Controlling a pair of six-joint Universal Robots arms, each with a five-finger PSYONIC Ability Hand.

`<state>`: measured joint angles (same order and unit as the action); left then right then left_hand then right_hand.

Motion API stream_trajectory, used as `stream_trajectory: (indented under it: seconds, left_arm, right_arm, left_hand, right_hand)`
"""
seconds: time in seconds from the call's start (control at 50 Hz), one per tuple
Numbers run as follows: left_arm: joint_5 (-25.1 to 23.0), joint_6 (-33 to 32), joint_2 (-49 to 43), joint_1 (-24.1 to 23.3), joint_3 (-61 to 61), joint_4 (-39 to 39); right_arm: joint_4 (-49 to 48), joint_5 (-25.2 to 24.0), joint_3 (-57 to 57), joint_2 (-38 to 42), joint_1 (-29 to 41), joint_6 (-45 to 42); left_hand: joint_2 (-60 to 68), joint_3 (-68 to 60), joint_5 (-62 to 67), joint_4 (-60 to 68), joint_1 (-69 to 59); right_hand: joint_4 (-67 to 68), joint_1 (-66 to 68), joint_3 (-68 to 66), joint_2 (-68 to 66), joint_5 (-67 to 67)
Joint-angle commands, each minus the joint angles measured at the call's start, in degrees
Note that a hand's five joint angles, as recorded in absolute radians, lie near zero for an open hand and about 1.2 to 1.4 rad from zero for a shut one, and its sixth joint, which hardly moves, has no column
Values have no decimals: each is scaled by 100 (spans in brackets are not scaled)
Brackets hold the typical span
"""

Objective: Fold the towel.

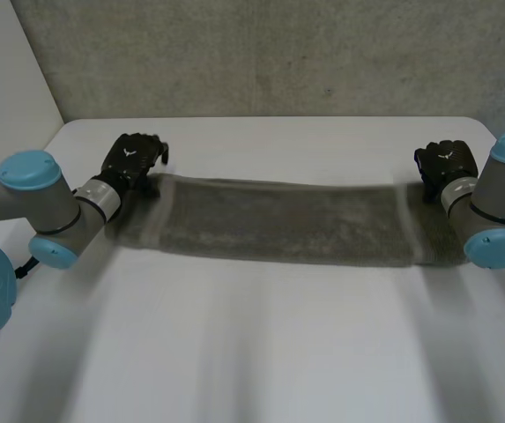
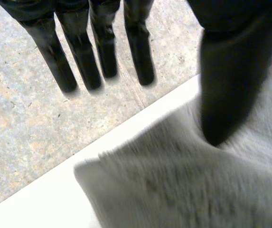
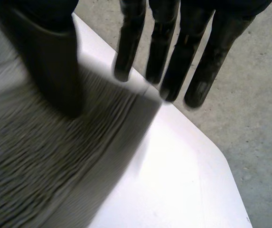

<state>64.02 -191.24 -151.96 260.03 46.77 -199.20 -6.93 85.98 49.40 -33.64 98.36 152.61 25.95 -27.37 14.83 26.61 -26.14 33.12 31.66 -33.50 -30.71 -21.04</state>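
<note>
A grey towel (image 1: 278, 220) lies stretched in a long band across the white table (image 1: 252, 352). My left hand (image 1: 130, 159) hovers at the towel's far left corner. In its wrist view the fingers (image 2: 79, 52) are straight and spread beyond the towel (image 2: 183, 190), and the thumb (image 2: 226, 71) is over the cloth near that corner. My right hand (image 1: 446, 163) is at the far right corner. There the fingers (image 3: 173, 47) are straight past the towel's edge (image 3: 41, 166), and the thumb (image 3: 50, 61) is above the cloth. Neither hand pinches the towel.
The table's far edge runs just beyond both hands, with speckled concrete (image 2: 31, 118) past it. The table's right far corner (image 3: 230, 185) lies near my right hand. A concrete wall (image 1: 278, 53) stands behind. Bare tabletop stretches in front of the towel.
</note>
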Motion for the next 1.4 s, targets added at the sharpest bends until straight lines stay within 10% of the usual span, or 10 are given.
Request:
stream_trajectory:
  seconds: [0.02, 0.26, 0.42, 1.1, 1.18, 1.4]
  left_arm:
    - [259, 7, 482, -75, 279, 170]
    - [629, 25, 2572, 74, 1938, 760]
    - [620, 25, 3691, 144, 3233, 742]
    - [831, 43, 3392, 329, 4780, -620]
    - [831, 43, 3392, 338, 4780, -629]
    - [831, 86, 3384, 355, 4788, -620]
  right_arm:
    - [-28, 112, 332, -562, 70, 93]
    - [-855, -19, 2889, -3612, 52, 190]
    - [-91, -204, 3839, -4141, 44, 138]
    - [-977, -864, 3990, -1901, -493, -627]
    - [-969, -855, 3981, -1857, -624, -697]
    - [-934, -758, 4008, -2278, -1352, -1083]
  left_hand:
    - [-1591, 1732, -1479, -1656, 1610]
    - [-1591, 1732, -1479, -1656, 1610]
    - [-1591, 1732, -1479, -1656, 1610]
    - [-1591, 1732, -1479, -1656, 1610]
    - [-1591, 1732, -1479, -1656, 1610]
    - [-1591, 1732, -1479, -1656, 1610]
  right_hand:
    - [-2312, -2166, 2350, 2071, 2104]
    - [-2312, -2166, 2350, 2071, 2104]
    - [-2312, -2166, 2350, 2071, 2104]
    - [556, 702, -518, -797, -764]
    - [4169, 4316, -4132, -4411, -4378]
    - [4688, 4834, -4650, -4929, -4896]
